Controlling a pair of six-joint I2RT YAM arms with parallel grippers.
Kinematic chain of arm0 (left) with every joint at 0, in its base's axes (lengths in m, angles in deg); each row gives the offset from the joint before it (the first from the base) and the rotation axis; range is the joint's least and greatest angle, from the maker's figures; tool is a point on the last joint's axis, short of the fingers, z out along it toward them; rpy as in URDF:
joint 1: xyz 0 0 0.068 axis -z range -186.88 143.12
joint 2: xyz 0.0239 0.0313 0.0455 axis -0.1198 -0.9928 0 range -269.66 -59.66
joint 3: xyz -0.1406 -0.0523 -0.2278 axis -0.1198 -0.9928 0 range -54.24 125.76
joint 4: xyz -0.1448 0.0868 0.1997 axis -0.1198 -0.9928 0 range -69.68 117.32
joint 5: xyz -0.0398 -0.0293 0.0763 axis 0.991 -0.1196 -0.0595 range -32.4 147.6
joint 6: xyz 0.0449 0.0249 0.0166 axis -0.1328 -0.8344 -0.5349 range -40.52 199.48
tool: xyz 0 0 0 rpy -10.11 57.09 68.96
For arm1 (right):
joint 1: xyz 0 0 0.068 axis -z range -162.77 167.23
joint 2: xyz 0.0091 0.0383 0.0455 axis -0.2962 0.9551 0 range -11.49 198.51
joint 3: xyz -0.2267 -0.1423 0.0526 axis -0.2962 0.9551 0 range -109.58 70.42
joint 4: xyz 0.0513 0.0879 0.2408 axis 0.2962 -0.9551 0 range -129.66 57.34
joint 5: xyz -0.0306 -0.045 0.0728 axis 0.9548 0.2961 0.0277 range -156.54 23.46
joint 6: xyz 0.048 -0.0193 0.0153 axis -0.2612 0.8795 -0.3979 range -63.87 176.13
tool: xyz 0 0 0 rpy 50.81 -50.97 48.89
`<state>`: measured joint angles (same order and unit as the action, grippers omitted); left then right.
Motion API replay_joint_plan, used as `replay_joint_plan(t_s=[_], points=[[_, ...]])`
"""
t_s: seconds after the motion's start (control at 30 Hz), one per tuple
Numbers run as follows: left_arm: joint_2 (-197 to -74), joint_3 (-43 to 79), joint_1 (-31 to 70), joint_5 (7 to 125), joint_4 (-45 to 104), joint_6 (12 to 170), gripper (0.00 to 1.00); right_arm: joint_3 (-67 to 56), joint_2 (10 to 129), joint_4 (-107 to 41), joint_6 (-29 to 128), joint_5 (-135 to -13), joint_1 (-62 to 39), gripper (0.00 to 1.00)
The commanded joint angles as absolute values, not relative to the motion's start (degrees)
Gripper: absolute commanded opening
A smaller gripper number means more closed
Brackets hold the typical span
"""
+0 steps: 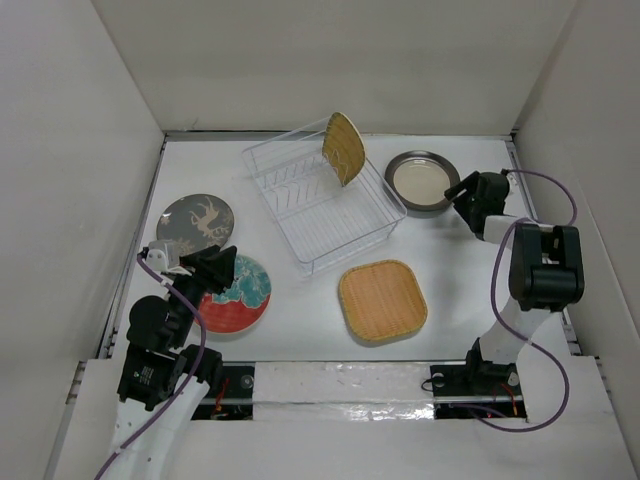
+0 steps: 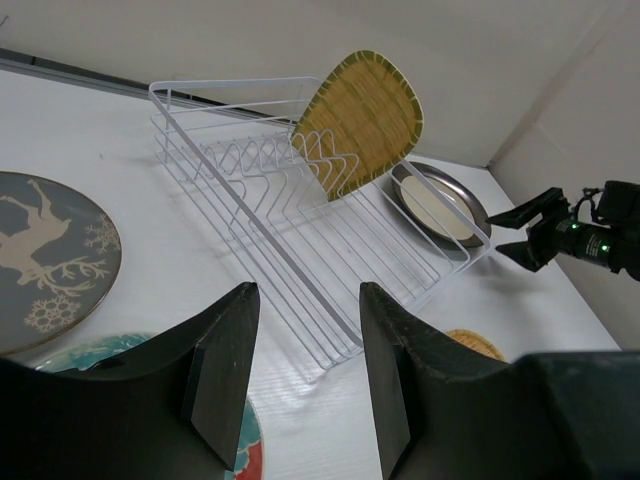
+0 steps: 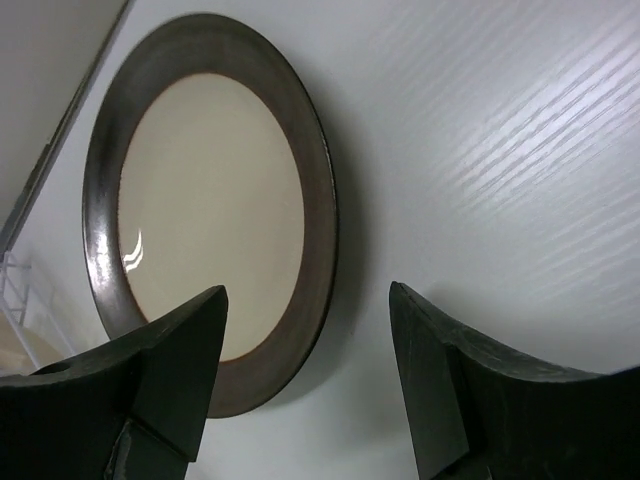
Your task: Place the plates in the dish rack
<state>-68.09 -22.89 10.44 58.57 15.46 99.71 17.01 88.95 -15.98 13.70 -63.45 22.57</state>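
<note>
From above, the clear plastic dish rack (image 1: 352, 232) sits at an angle mid-table. One tan woven-look oval plate (image 1: 344, 148) is already stood on edge in it, and the tines prop it so that it leans rather than falls. The right gripper (image 1: 460, 200) is low beside the dark-rimmed, cream-centred round plate (image 1: 422, 180), jaws apart and empty. The plate lies flat just ahead of them. The left gripper (image 1: 225, 268), also spread and empty, hovers over the edge of the red-and-teal round plate (image 1: 240, 300). The grey round plate with the pale antlered animal (image 1: 195, 222) lies just beyond its jaws. The tan woven-look rounded-square plate (image 1: 382, 301) lies well apart from both, nearer the arm bases.

In the left wrist view the jaws stand wide with nothing between them. The rack's near corner lies straight ahead through the gap, the grey plate is off the left finger and the red-and-teal plate is underneath. This looks like a waiting pose.

In the right wrist view the jaws are open, and the dark rim runs ahead of the left finger and partly into the gap. The opening seems set to take that raised rim, the only grip a flat plate offers.
</note>
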Motion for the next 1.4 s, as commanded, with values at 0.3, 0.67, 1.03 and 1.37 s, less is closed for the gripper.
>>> replay_joint_plan(t_s=[0.3, 0.67, 1.03, 1.37], points=[[-68.1, -22.16, 10.87, 58.12, 17.47, 99.95, 0.42, 11.35, 107.24, 2.65, -7.49, -86.84, 26.28, 0.37], [-69.5, -22.16, 10.87, 56.8, 17.56, 99.87, 0.42, 25.15, 83.63, 12.7, -6.99, -69.9, 27.09, 0.0], [-69.5, -22.08, 10.87, 56.8, 17.65, 99.87, 0.42, 2.51, 64.87, -8.03, 31.59, -53.27, 1.96, 0.0], [-68.63, -22.08, 10.87, 56.8, 17.47, 99.78, 0.42, -31.16, 86.13, -24.66, 59.35, -37.21, -16.69, 0.0]])
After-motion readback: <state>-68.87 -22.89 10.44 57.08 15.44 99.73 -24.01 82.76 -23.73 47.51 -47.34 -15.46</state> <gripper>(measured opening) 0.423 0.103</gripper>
